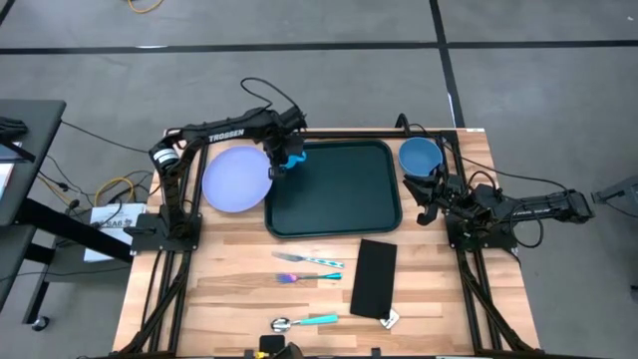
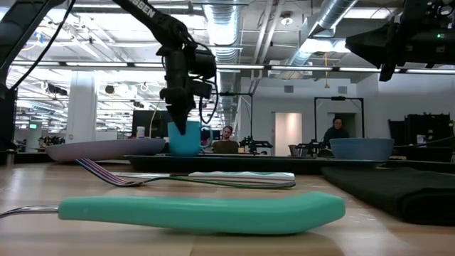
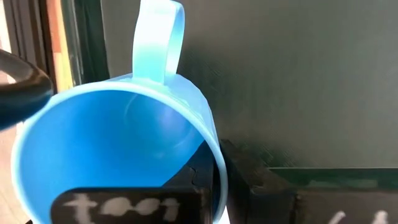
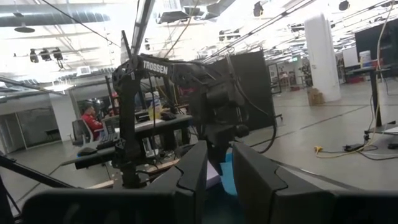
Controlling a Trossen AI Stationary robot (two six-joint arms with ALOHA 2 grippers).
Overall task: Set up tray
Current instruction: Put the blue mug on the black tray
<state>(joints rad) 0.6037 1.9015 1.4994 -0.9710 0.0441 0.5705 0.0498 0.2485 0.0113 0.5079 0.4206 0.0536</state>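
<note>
Step in hand, as judged: placing the cup on the tray. The left gripper is clamped on the rim of a bright blue plastic mug with a loop handle, holding it at the far left corner of the large dark green rectangular plastic tray with rounded corners and raised rim. In the low view the mug appears to sit at or just above the tray floor; contact cannot be confirmed.

Next move, as judged: settle the mug flat, release the rim wall and lift straight up so the handle is not snagged.

Surface, left to right: a pale lavender round plate lies just beside the tray's left edge. The tray sits at the far middle of the light wooden slatted tabletop. Nearer than the tray lie a fork and a teal-handled utensil, a teal-handled spoon and a flat black rectangular napkin. A blue round bowl stands just beyond the tray's right corner.

The right gripper waits beside the bowl, raised, fingers a little apart with nothing between them.

Room: grey floor around the table; an open workshop with exposed ducts behind, and seated persons visible at desks.
</note>
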